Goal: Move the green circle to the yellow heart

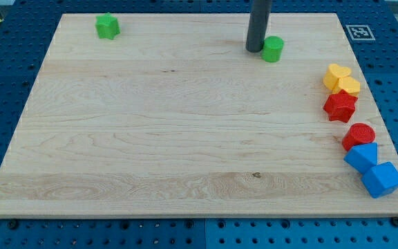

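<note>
Wood board [185, 138] fills most of the view on a blue pegboard bench [5, 83]. Rod [258, 21] drops from the view's top; my tip [255, 50] sits just left of the green circle [273, 49], touching or nearly so. No claw here, just the rod. Along the view's right edge run a blue cube [382, 179], blue block [361, 157], red circle [358, 135], red star [340, 106], yellow hexagon [349, 86] and yellow heart [336, 74]. Green star [107, 26] lies top left.
</note>
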Action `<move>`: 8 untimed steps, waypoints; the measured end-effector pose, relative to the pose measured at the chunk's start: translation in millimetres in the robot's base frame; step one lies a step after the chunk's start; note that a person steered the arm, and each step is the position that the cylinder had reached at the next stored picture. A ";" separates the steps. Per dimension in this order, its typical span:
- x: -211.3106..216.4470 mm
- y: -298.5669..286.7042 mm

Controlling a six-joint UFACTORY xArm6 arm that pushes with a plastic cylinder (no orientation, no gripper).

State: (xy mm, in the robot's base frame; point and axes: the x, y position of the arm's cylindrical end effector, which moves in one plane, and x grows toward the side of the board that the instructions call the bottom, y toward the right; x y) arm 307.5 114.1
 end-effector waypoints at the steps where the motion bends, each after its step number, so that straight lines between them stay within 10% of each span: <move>1: 2.8 33.6; 8: 21.4 81.4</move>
